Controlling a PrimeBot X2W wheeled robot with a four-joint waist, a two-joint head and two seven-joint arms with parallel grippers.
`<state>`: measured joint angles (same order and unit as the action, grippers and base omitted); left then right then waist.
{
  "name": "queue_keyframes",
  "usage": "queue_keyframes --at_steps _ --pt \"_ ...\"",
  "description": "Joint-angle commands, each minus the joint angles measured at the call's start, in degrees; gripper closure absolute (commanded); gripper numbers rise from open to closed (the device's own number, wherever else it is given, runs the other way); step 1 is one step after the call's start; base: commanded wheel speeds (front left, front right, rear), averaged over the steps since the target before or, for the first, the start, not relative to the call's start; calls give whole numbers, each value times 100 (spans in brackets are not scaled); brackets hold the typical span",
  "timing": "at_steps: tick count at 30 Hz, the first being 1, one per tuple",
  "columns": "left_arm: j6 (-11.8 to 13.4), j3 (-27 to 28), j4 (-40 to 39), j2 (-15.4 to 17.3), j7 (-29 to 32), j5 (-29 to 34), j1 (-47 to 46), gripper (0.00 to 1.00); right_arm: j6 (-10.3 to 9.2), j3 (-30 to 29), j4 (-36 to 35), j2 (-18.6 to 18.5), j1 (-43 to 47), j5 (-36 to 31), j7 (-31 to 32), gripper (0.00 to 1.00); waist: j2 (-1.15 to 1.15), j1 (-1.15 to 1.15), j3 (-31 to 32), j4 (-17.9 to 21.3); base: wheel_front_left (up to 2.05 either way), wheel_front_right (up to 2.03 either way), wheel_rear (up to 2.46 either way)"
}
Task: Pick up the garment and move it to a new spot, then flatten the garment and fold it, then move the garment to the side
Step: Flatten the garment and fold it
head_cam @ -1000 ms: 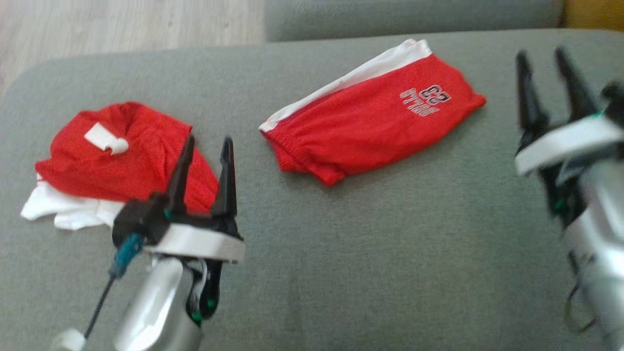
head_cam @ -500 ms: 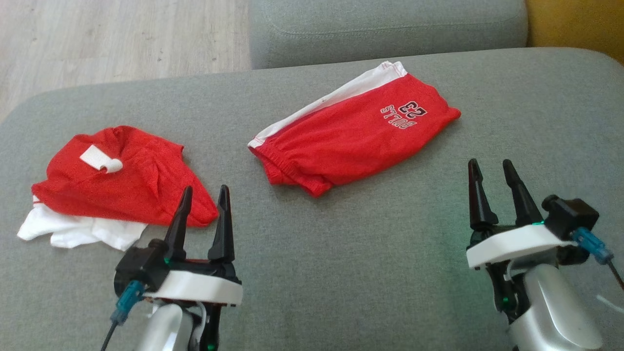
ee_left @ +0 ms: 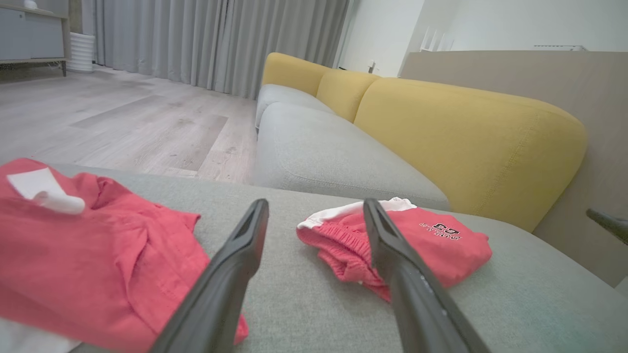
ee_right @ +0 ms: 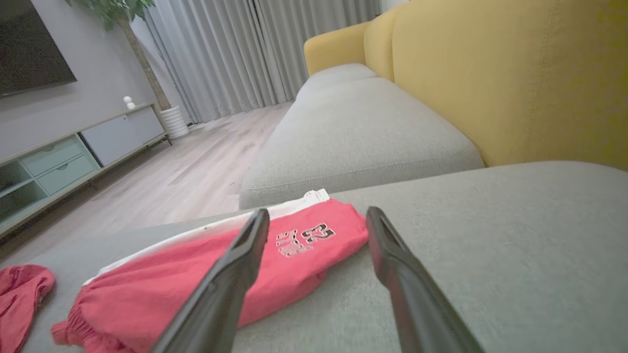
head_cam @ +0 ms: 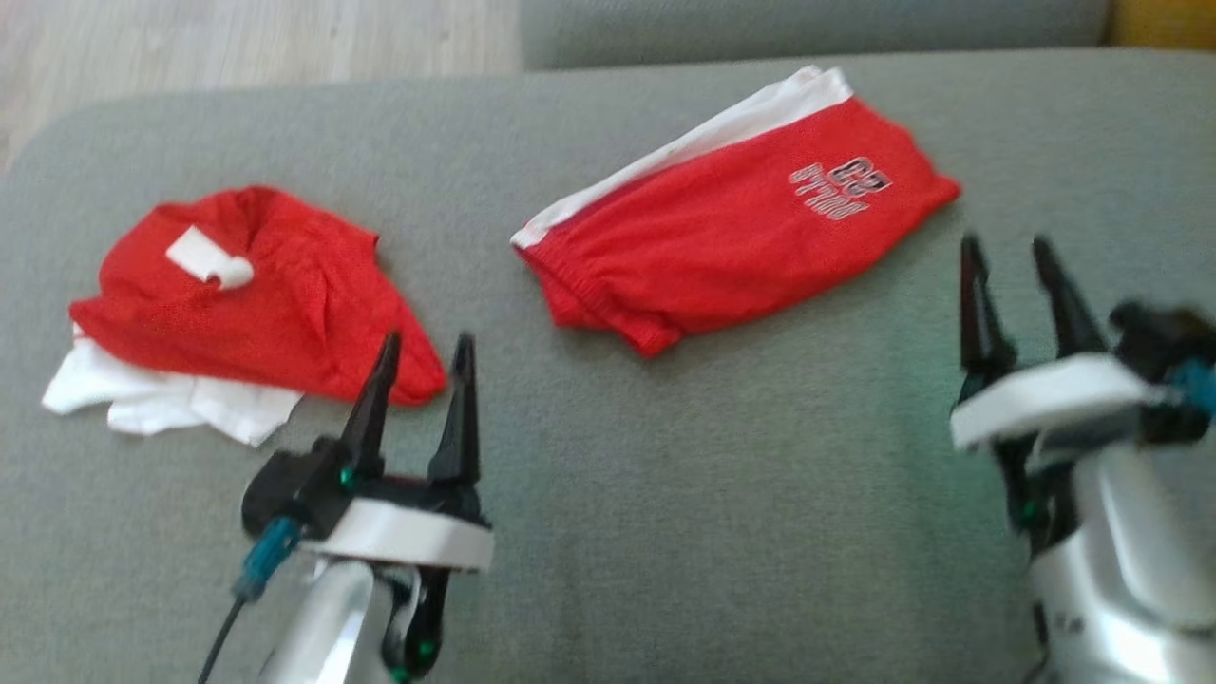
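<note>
Two red garments lie on the grey sofa seat (head_cam: 722,494). Red shorts (head_cam: 741,237) with a white side stripe and a number print lie folded flat at the centre right. At the left sits a crumpled red garment (head_cam: 247,304) with a white label and white cloth under it. My left gripper (head_cam: 427,339) is open, its tips just right of that heap's near corner and holding nothing. My right gripper (head_cam: 1006,245) is open and empty, just past the shorts' right end. The shorts (ee_right: 171,284) spread under and left of the right gripper (ee_right: 316,212). The left gripper (ee_left: 315,203) frames only the shorts' left end.
A second grey seat cushion (ee_left: 319,152) lies beyond the first, with yellow backrests (ee_left: 466,142) along the right. Wooden floor (head_cam: 237,47) borders the seat's far left edge. A low cabinet (ee_right: 73,152) and curtains stand across the room.
The head view has shifted. Against the shorts, my right gripper dropped toward me, then rose again beside their right end. Both garments lie as before, and both grippers stay open.
</note>
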<state>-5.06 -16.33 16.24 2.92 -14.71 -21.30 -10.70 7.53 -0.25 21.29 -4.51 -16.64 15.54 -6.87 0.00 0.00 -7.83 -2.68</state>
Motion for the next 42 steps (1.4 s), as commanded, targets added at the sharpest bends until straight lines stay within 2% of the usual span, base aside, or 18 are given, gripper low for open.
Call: queue_keyframes --at_steps 1,9,12,13,18,25,32,33,34,35,42 --pt "16 71 -229 -3 -29 -69 -418 0 -4 20 -119 -107 -524 -74 159 0 0 0 -291 -231 0 0 0" --pt "71 -279 -289 -3 -29 -209 -774 0 -4 -817 727 -263 -1587 -56 817 0 0 0 -822 -687 0 0 0" --pt "98 -468 -300 -3 -29 -266 -924 0 -4 -1251 1261 -388 -2066 -259 1025 0 0 0 -1015 -889 0 0 0" --pt "118 -579 -314 -3 -29 -308 -1017 0 -4 -1476 1638 -479 -2342 -408 1127 0 0 0 -1114 -1010 0 0 0" --pt "192 -817 -361 -3 -29 -427 -1193 0 -4 -1850 2562 -761 -2823 -918 1273 0 0 0 -1299 -1248 0 0 0" --pt "276 -1050 -315 -4 -29 -464 -1373 0 -4 -1855 3494 -916 -3216 -1366 1269 0 0 0 -1399 -1400 0 0 0" --pt "344 -1132 -363 -4 -29 -531 -1409 0 -4 -1503 4074 -845 -3476 -1371 1182 2 0 0 -1426 -1430 0 0 0" --pt "351 -1140 -363 -4 -29 -537 -1406 0 -4 -1457 4137 -846 -3503 -1349 1164 55 0 0 -1427 -1427 0 0 0" --pt "357 -1147 -362 -4 -29 -542 -1404 0 -4 -1401 4187 -847 -3528 -1328 1130 94 0 0 -1427 -1424 0 0 0" --pt "361 -1153 -359 -4 -29 -546 -1404 0 -4 -1347 4229 -848 -3551 -1297 1083 100 0 0 -1426 -1419 0 0 0" --pt "373 -1086 -323 -4 -29 -536 -1380 0 -4 -1112 4308 -927 -3631 -922 422 100 0 0 -1327 -1273 0 0 0"
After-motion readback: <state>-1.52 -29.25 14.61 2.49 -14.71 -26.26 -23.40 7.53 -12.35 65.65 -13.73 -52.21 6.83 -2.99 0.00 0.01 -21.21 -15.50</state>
